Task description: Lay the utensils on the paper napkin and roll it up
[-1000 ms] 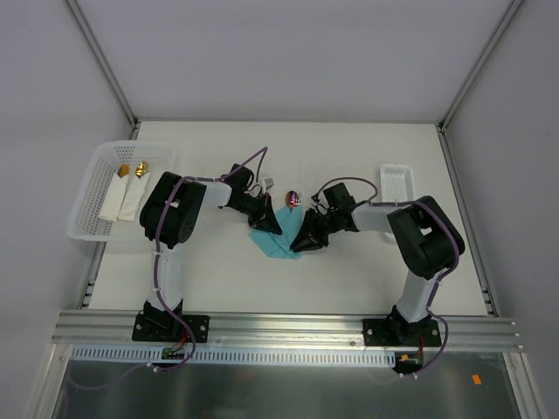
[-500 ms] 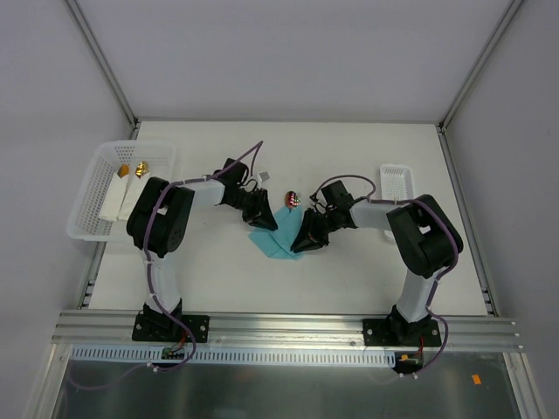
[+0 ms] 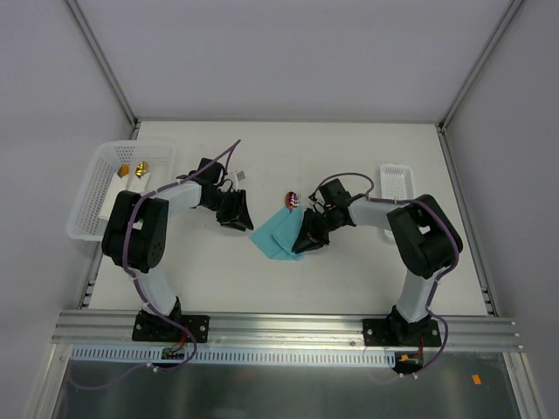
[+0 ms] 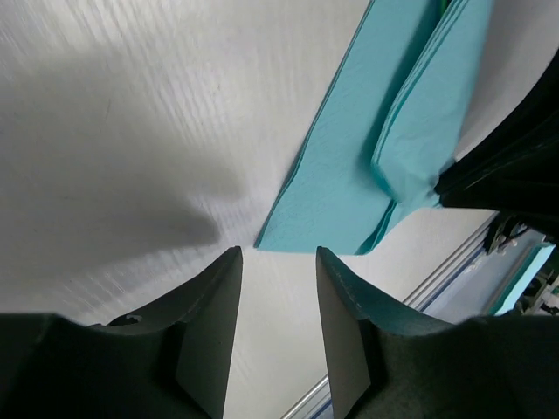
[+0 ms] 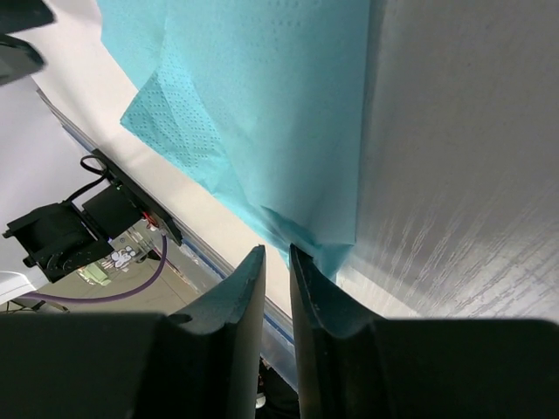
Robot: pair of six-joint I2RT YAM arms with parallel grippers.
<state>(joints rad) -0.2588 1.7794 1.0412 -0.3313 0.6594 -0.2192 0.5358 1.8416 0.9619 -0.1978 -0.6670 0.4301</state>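
Note:
The paper napkin (image 3: 276,236) is a teal, partly folded sheet lying mid-table, its loose layers spread out. It also shows in the left wrist view (image 4: 349,166) and the right wrist view (image 5: 279,113). The utensils' purplish heads (image 3: 293,200) stick out at its far end; their handles are hidden. My right gripper (image 3: 306,241) sits low at the napkin's right edge. Its jaws are nearly closed, with the tips (image 5: 278,250) at a napkin corner. My left gripper (image 3: 236,212) is open and empty (image 4: 278,253), on bare table left of the napkin.
A white basket (image 3: 87,205) at the far left holds two white rolled napkins (image 3: 122,194) with gold-tipped utensils. A small white tray (image 3: 395,179) stands at the right. A metal rail (image 3: 279,327) runs along the table's near edge.
My left gripper has pulled away from the napkin, moving left and opening. The napkin's left layers lie as before. My right gripper has stayed at the napkin's right edge.

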